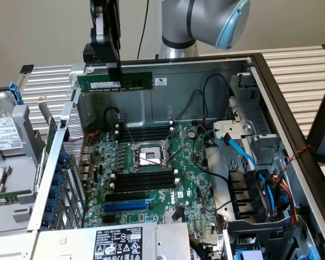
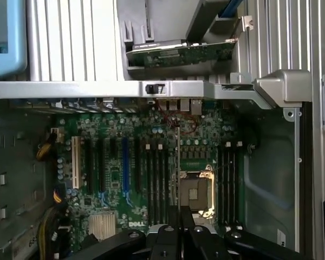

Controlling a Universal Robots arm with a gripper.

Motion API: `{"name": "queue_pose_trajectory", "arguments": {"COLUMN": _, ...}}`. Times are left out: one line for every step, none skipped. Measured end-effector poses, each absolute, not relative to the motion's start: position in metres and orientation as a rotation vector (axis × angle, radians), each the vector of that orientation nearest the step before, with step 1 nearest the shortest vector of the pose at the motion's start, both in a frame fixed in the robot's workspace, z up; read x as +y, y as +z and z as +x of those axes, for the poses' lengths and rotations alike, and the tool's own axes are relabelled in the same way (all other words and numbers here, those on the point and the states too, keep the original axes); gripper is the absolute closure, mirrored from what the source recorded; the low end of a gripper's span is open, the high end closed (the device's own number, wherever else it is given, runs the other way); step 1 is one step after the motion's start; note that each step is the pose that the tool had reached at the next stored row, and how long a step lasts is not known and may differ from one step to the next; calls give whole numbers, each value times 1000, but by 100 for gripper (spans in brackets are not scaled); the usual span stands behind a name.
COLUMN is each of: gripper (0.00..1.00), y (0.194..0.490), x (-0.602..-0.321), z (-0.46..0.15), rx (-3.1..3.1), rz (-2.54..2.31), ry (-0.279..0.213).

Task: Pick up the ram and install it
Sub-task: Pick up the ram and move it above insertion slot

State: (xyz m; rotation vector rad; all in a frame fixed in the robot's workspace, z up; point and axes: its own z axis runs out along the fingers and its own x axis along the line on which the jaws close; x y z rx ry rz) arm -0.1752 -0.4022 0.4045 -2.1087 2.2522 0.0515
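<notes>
Green ram, white label; gripped level in the pincer above the case

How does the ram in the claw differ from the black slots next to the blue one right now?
The ram is green with a white label; the black slots are dark with white end clips. The ram hangs clamped in the claw, up off the board, while the slots sit fixed on the motherboard, empty. Both are long, thin and run the same way.

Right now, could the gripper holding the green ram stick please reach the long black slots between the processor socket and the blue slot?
Probably yes: the gripper holds the ram above the open case, and no cable crosses those empty slots.
</notes>
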Motion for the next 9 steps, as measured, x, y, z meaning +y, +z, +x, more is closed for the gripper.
{"name": "queue_pose_trajectory", "arguments": {"gripper": 88, "y": 403, "x": -402, "z": -173, "rx": 2254, "rz": -2106, "ry": 52}}
{"name": "queue_pose_trajectory", "arguments": {"gripper": 88, "y": 401, "x": -402, "z": -171, "rx": 2256, "rz": -2104, "ry": 53}}
{"name": "queue_pose_trajectory", "arguments": {"gripper": 88, "y": 399, "x": -402, "z": -169, "rx": 2259, "rz": -2101, "ry": 54}}
{"name": "queue_pose_trajectory", "arguments": {"gripper": 88, "y": 397, "x": -401, "z": -167, "rx": 2261, "rz": -2098, "ry": 54}}
{"name": "queue_pose_trajectory", "arguments": {"gripper": 88, "y": 395, "x": -401, "z": -165, "rx": 2263, "rz": -2095, "ry": 55}}
{"name": "queue_pose_trajectory", "arguments": {"gripper": 88, "y": 394, "x": -401, "z": -163, "rx": 2265, "rz": -2092, "ry": 55}}
{"name": "queue_pose_trajectory", "arguments": {"gripper": 88, "y": 392, "x": -401, "z": -160, "rx": 2267, "rz": -2089, "ry": 56}}
{"name": "queue_pose_trajectory", "arguments": {"gripper": 88, "y": 390, "x": -401, "z": -158, "rx": 2270, "rz": -2086, "ry": 57}}
{"name": "queue_pose_trajectory", "arguments": {"gripper": 88, "y": 388, "x": -401, "z": -156, "rx": 2272, "rz": -2083, "ry": 58}}
